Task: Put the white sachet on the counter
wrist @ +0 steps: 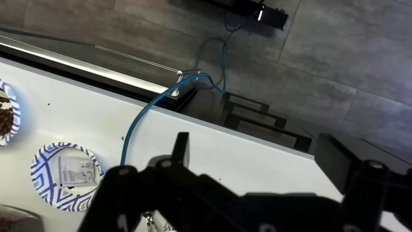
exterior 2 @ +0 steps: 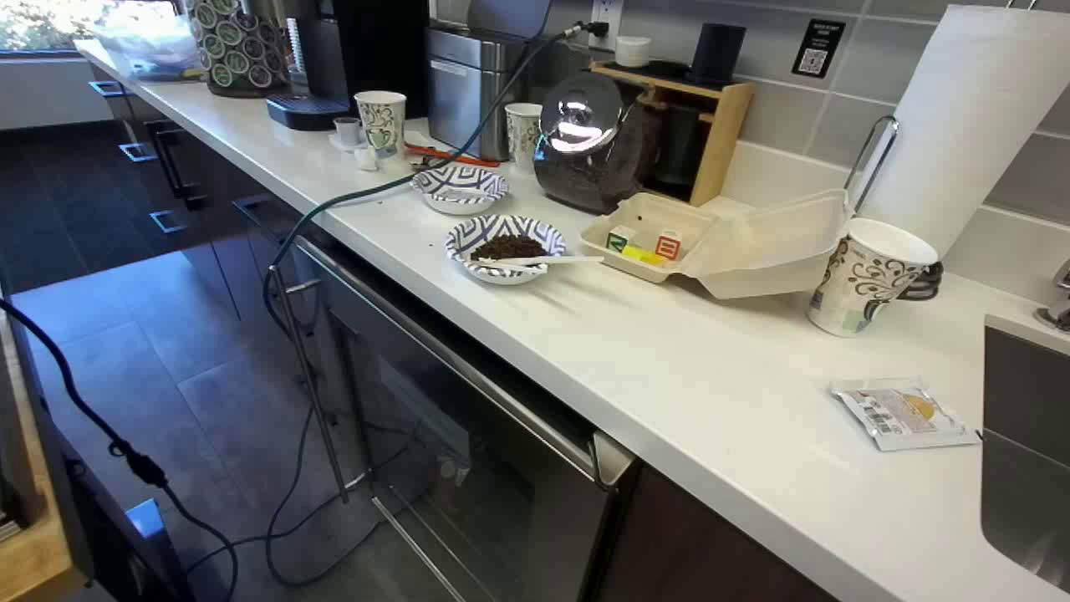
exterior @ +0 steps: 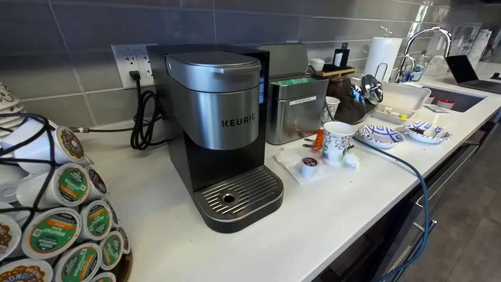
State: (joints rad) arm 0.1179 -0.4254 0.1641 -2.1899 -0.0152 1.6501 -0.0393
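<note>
The claw [wrist: 252, 158], jaws apart, is cut off below; print on the white sachet [wrist: 77, 171] blurs.

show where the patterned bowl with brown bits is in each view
In an exterior view: bowl at the right, mid-height.
In an exterior view: bowl near the centre.
Wrist view: bowl cut off by the left edge.
Shared landmark: blue cable draped over the front edge of the counter.

Blk gripper [wrist: 254, 158], btm of wrist view. Dk grey pads [wrist: 333, 166], flat & rectangular; rounded knuckles [wrist: 370, 180] w/ paler round pins [wrist: 375, 164].
</note>
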